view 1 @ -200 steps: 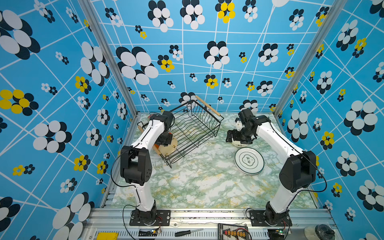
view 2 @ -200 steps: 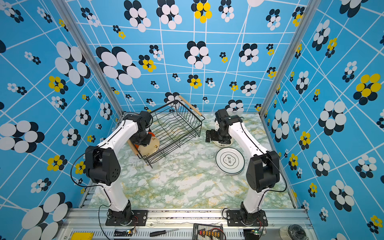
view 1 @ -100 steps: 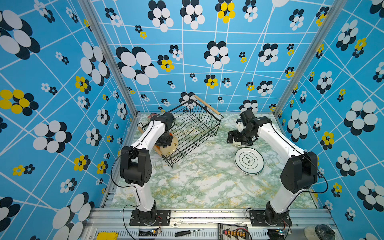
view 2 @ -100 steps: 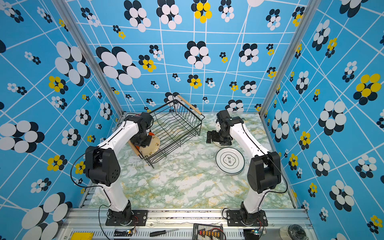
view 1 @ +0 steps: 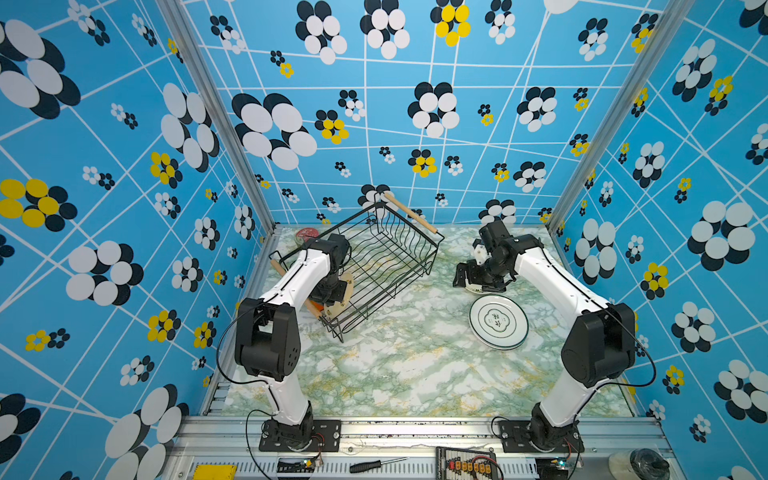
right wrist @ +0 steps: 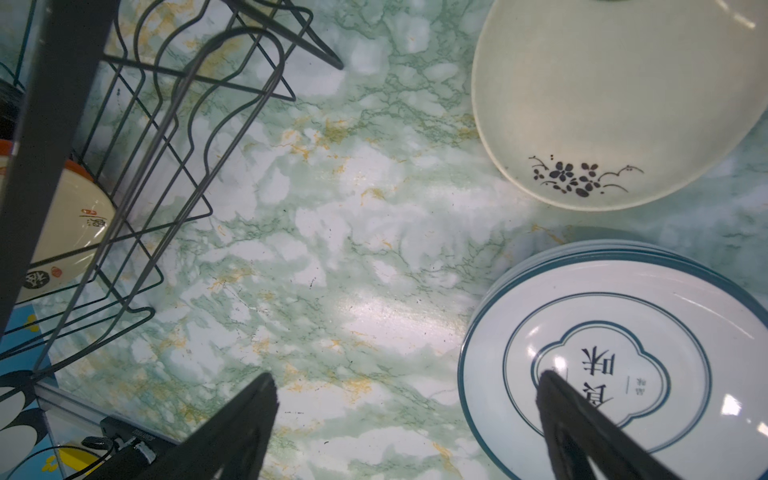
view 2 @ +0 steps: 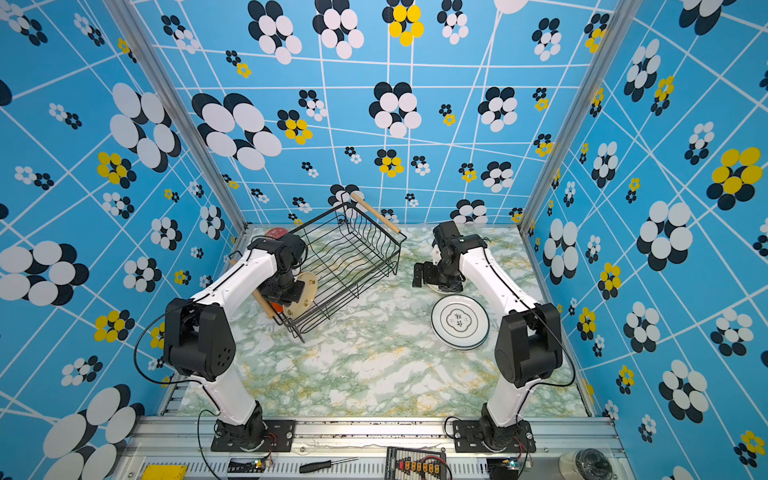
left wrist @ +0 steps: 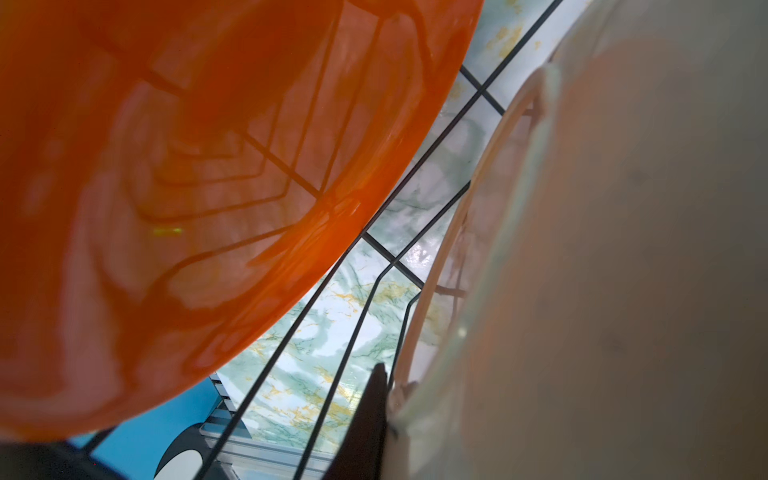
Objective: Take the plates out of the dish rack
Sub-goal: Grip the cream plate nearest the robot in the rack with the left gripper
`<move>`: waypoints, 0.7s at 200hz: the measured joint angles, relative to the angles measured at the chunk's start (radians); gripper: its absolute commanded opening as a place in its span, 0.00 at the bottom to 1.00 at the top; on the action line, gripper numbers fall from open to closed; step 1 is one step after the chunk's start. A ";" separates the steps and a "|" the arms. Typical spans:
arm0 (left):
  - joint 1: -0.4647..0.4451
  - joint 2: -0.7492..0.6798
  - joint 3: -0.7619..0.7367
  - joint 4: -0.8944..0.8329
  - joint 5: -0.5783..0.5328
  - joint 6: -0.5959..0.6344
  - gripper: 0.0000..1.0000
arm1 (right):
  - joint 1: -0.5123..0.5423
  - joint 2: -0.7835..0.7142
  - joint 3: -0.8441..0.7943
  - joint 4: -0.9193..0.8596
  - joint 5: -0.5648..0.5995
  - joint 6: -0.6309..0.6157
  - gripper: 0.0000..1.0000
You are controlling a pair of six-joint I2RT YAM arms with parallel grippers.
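Two plates are left in the dish rack (view 1: 386, 257), as far as can be seen.

Top views: the rack is set askew toward the far left corner of the table (view 1: 395, 365). Its slots are bare except at the near left end, where a cream plate (view 1: 347, 291) and an orange plate (view 1: 316, 306) are lodged. The left gripper (view 1: 334, 296) is lowered onto them. A stack of white plates (view 1: 498, 322) is set near the right edge. A pale plate (view 1: 472, 290) lies just beyond it toward the far edge, mostly covered by the right gripper (view 1: 473, 277). A red-lidded tin (view 1: 306, 235) is noted in the far left corner, outside the rack.

Left wrist view: the frame is filled by the orange plate (left wrist: 187, 187) and the blurred cream plate (left wrist: 623, 249), with rack wires between. One fingertip (left wrist: 368, 415) is laid against the cream plate's rim and the other is hidden behind it, so the claw seems clenched on that plate, though this is not fully shown.

Right wrist view: the right claw (right wrist: 407, 376) is spread wide and empty, hung partly over bare table and partly over the stack (right wrist: 602, 353). The pale plate (right wrist: 602, 104), marked with a dark flower sprig, lies flat beside the stack. The cream plate (right wrist: 62, 232) is glimpsed through the rack wires.

Progress: unloading is judged mostly done. The cream and orange plates are yet to be lifted out.
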 measured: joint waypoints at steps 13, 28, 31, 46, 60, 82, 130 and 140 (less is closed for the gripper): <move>0.000 -0.005 -0.006 0.001 -0.001 -0.005 0.15 | 0.000 -0.005 -0.004 0.001 0.000 0.000 0.99; 0.000 -0.008 -0.008 0.001 0.000 -0.009 0.14 | 0.000 -0.010 -0.009 0.002 0.000 0.003 0.99; 0.000 -0.008 -0.008 0.001 0.000 -0.012 0.14 | 0.000 -0.011 -0.010 0.001 0.000 0.003 0.99; 0.000 -0.009 -0.008 0.001 -0.001 -0.019 0.13 | 0.000 -0.012 -0.011 0.001 0.000 0.003 0.99; 0.000 -0.011 -0.008 0.000 0.001 -0.022 0.12 | 0.000 -0.013 -0.011 0.002 0.000 0.004 0.99; 0.000 -0.013 -0.008 0.001 0.007 -0.022 0.11 | 0.000 -0.016 -0.011 0.002 -0.004 0.003 0.99; 0.000 -0.017 -0.008 0.000 0.011 -0.022 0.09 | 0.000 -0.018 -0.011 0.005 -0.019 0.004 0.99; 0.000 -0.023 -0.008 0.000 0.022 -0.021 0.09 | 0.000 -0.018 -0.011 0.005 -0.022 0.004 0.99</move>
